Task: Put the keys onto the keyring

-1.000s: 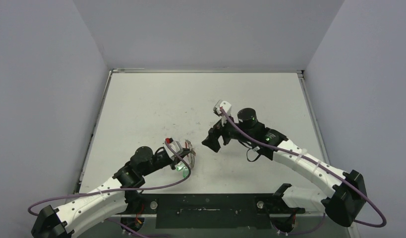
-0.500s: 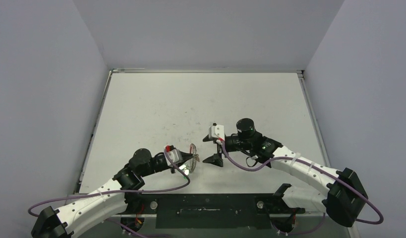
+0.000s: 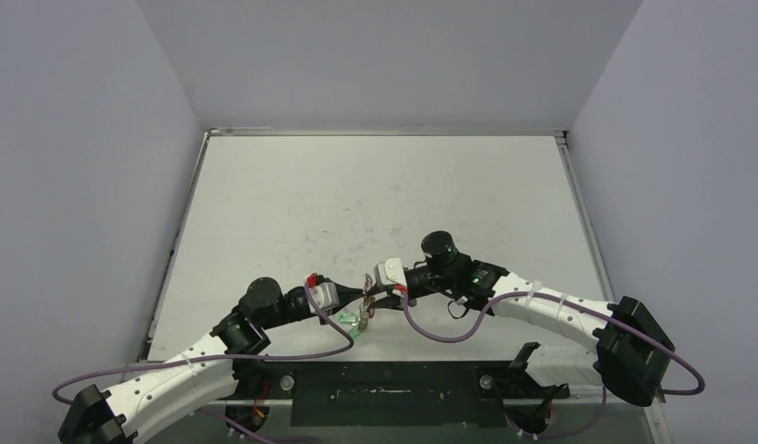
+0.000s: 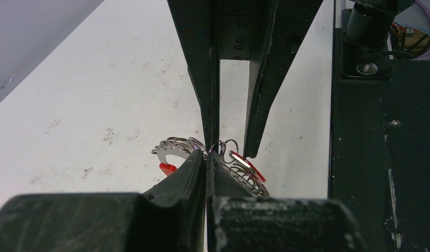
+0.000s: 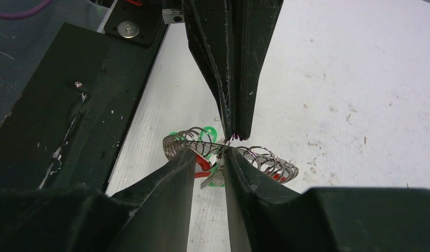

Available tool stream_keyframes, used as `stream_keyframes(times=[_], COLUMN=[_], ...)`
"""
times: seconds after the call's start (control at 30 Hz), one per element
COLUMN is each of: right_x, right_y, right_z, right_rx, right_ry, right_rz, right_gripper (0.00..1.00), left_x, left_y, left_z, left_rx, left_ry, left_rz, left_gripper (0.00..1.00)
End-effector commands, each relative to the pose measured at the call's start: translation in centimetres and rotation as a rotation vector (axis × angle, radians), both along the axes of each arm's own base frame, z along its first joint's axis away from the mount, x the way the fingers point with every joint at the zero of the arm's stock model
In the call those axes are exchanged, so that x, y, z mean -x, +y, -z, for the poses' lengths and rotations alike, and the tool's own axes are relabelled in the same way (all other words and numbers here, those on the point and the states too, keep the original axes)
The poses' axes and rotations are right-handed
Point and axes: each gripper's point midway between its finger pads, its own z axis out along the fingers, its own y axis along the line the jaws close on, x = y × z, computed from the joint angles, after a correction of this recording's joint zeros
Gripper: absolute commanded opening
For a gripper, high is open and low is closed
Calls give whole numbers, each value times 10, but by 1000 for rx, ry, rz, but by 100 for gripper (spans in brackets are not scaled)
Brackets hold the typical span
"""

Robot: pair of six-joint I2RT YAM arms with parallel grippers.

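The left end effector [image 4: 207, 157] is clamped tight on the keyring [image 5: 265, 161], a large ring with a red curved arc and a fringe of small silvery metal loops, gripping its thin wire. The right end effector [image 5: 210, 157] meets it head-on, its fingers a narrow gap apart astride the same stretch of wire (whether they actually pinch it, I cannot tell). Small silver metal keys [image 5: 205, 132] with green oblong plastic tags show just beside the loops. The ring is over the white desk [image 3: 375, 185], close to its near edge.
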Motion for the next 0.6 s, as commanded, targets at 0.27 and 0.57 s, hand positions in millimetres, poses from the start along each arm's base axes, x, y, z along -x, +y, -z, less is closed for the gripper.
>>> stream_keyframes(times=[0.27, 0.57], right_x=[-11, -20], right_y=[13, 12], right_z=[-22, -18], right_rx=[-70, -43], right_ry=[-71, -68], right_rz=[14, 62], right_gripper=[16, 0], left_x=[3, 4], left_y=[-6, -6], left_z=[-27, -28], left_rx=[77, 80], left_ry=[-73, -75], left_rz=[36, 39], left_gripper=[0, 0])
